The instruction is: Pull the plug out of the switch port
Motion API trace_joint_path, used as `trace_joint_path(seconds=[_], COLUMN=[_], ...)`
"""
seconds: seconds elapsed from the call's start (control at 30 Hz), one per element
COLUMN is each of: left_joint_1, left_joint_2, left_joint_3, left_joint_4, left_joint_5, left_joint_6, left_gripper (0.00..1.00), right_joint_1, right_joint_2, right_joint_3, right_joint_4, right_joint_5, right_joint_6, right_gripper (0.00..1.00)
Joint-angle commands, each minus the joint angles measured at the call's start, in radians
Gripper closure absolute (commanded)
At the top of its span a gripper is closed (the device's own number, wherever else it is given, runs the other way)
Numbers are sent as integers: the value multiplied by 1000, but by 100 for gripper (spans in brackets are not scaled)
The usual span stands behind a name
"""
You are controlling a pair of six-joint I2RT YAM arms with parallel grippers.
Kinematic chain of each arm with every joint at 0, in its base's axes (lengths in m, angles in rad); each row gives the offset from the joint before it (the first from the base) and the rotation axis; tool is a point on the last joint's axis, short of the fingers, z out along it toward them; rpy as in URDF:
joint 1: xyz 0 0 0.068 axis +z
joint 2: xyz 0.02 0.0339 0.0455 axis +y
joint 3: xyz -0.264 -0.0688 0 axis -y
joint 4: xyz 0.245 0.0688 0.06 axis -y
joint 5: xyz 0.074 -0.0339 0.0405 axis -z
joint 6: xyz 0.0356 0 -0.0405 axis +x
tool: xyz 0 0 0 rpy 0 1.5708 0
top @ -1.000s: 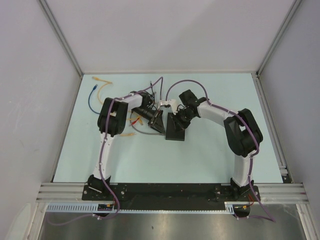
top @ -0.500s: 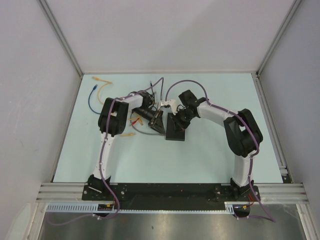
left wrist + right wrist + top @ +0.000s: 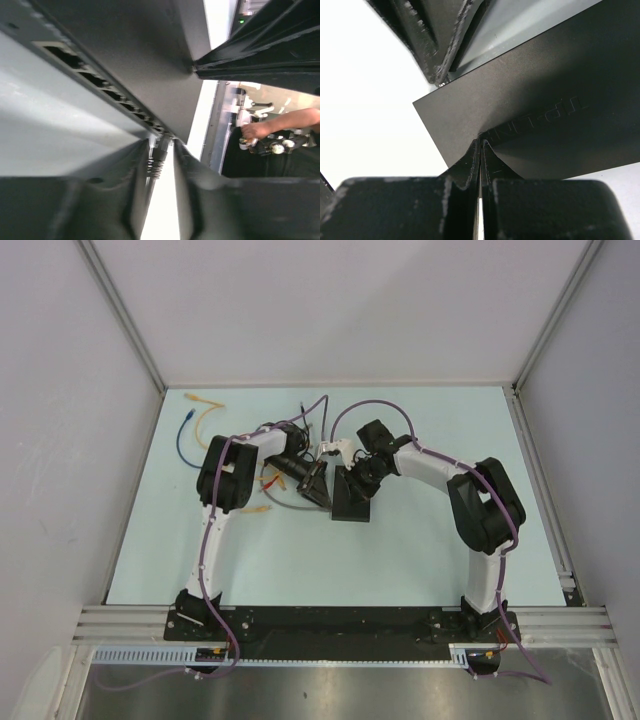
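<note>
From above, I see a pale blue table (image 3: 430,540) closed in by plain grey walls (image 3: 60,440). A yellow cable (image 3: 207,416) and a blue cable (image 3: 181,443) lie loose at the upper left of the table. The switch (image 3: 350,502) lies flat at the centre of the frame. The left gripper (image 3: 318,480) is at its left edge and the right gripper (image 3: 352,472) is over its far end.

On the left wrist camera, the switch's port edge (image 3: 100,85) runs diagonally from the upper left. The plug (image 3: 161,149) sits in the last port at lower centre. My left fingers (image 3: 132,170) are slightly open on both sides of it, not yet gripping it. At the right edge a person's forearm (image 3: 285,122) shows beyond the table.

On the right wrist camera, the switch's matte top (image 3: 545,110) with its embossed lettering fills the right of the frame. My right fingers (image 3: 462,167) are together, only a hairline slit between them. Their tips press on that black face near its edge.
</note>
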Motion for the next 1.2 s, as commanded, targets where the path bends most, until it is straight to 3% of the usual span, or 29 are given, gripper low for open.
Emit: trace_joint_path(seconds=[0.0,0.17,0.57,0.63,0.67,0.7,0.77,0.83,0.87,0.93,1.17], left_joint_1=[-32,-32,-40,-41,-41,-40,-40,-37,-35,-23,-17], left_joint_2=[17,16,27,28,31,31,39,100,128,177,102], left_joint_3=[16,13,5,5,8,13,36,157,213,314,141], left_joint_4=[11,7,2,7,5,2,-45,-145,-270,-327,-257], left_joint_5=[-35,-32,-39,-48,-46,-48,-54,-49,-48,-52,-34], left_joint_6=[24,30,49,35,35,37,65,119,180,201,211], left_gripper=[60,59,75,87,98,100,100,100,100,100,100], right_joint_1=[8,8,12,12,12,14,14,12,12,12,14], right_joint_2=[27,28,30,31,33,33,34,34,34,36,36], right_joint_3=[-31,-31,-31,-31,-31,-31,-31,-31,-32,-31,-31], right_joint_4=[-15,-15,-15,-14,-12,-11,-9,-11,-11,-11,-12], right_joint_5=[76,77,87,88,90,90,91,91,91,88,90], right_joint_6=[-9,-9,-12,-12,-12,-12,-13,-13,-13,-13,-15], right_gripper=[100,100,100,100,100,100,100,100,100,100,100])
